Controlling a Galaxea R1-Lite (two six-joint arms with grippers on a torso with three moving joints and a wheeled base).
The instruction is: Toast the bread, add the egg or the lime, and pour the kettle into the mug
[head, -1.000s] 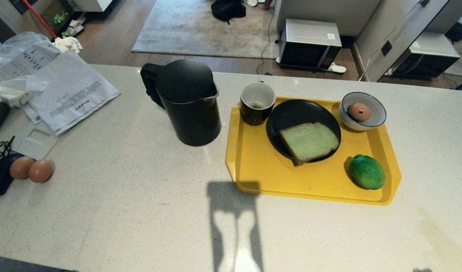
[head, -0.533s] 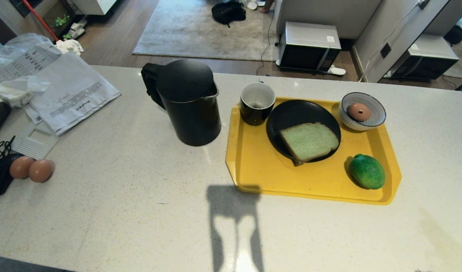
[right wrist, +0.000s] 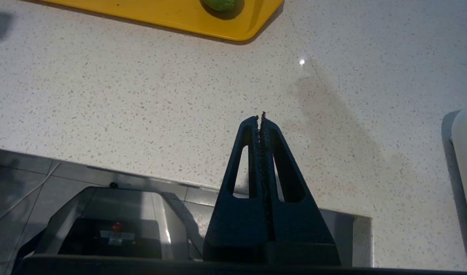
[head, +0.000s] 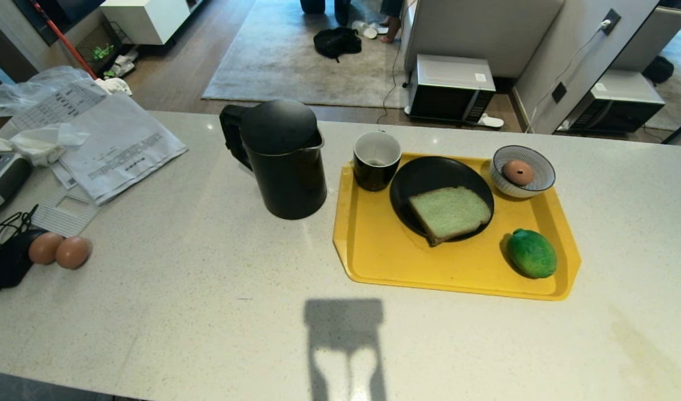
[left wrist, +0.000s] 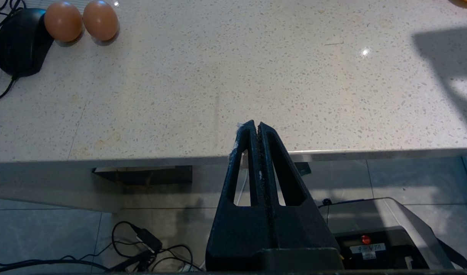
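Observation:
A pale green bread slice [head: 450,212] lies on a black plate [head: 429,172] on the yellow tray [head: 385,256]. The lime [head: 532,253] [right wrist: 222,4] rests on the tray's near right part. An egg [head: 518,172] sits in a striped bowl [head: 538,179] at the tray's far right corner. The black mug [head: 376,160] stands at the tray's far left corner, and the black kettle [head: 282,159] is on the counter left of it. My left gripper [left wrist: 257,126] and right gripper [right wrist: 260,117] are both shut and empty, hanging at the counter's near edge, outside the head view.
Two brown eggs [head: 59,250] [left wrist: 80,20] lie beside a black mouse [head: 9,262] at the counter's left. Papers [head: 112,145] and a plastic bag [head: 34,97] sit at the far left. A microwave stands on the floor beyond. A white object [right wrist: 466,152] shows in the right wrist view.
The head view has risen and tilted, so the whole scene sits lower and smaller with more of the room beyond showing. Nothing on the counter has moved.

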